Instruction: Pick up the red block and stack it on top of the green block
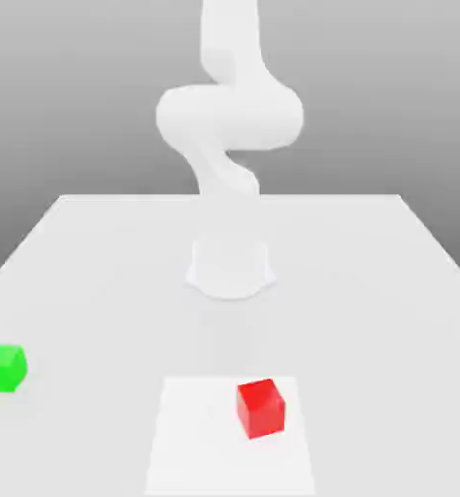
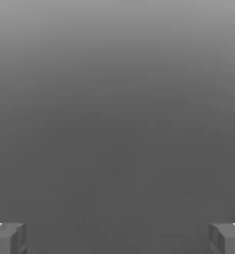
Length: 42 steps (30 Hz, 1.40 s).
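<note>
While the red block (image 1: 261, 409) rests ungrasped on the white square (image 1: 190, 442), the step in hand is judged to be the approach before the pick.

Nearest: the red block, right of the square's middle, set at a slant; its far faces and underside are hidden.

Farther, at the exterior view's left: the green block (image 1: 3, 369), well apart from the red one, on the pale table (image 1: 370, 320); it meets the frame's edge, and whether a sliver is cut off cannot be told.

Farther still: the arm (image 1: 230, 116), white on near-white, its lower joints hard to make out against the table; the upper part is cut off by the exterior view's top edge.

Gripper (image 2: 117, 239), in the hand view: released, its fingers wide apart with nothing between, partly cut off by the frame; the grey beyond offers no block to aim by.

Next move, as judged: bring the gripper over the red block, turn it to match the slanted faces, and lower before closing. Lifting and stacking on the green block remain.
</note>
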### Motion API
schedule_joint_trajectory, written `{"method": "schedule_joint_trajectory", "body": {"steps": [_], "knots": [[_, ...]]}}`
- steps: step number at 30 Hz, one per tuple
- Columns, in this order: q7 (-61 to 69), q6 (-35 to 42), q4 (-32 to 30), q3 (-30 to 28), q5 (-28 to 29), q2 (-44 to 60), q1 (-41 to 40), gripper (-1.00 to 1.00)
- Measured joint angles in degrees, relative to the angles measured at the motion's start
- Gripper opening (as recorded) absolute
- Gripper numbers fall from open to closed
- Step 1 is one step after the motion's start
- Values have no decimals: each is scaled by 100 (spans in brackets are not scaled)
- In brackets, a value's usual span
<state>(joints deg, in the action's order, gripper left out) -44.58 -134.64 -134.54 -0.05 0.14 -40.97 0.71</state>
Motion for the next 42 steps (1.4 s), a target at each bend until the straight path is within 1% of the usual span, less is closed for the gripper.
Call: {"method": "schedule_joint_trajectory", "body": {"steps": [19, 21, 25, 26, 33, 39, 42], "knots": [[1112, -2332, -2210, 47, 0, 4019, 469, 0], [1159, -2644, -2264, 52, -1, 4434, 481, 0], [1157, -3341, -2180, 41, 20, 5265, 484, 0], [1153, -3515, -2151, 36, 27, 5469, 487, -100], [1137, -3555, -2144, 43, 46, 5519, 478, -100], [1167, -2623, -2302, 66, 2, 4430, 459, -100], [620, -2381, -2207, -157, -51, 4293, -36, -100]]}}
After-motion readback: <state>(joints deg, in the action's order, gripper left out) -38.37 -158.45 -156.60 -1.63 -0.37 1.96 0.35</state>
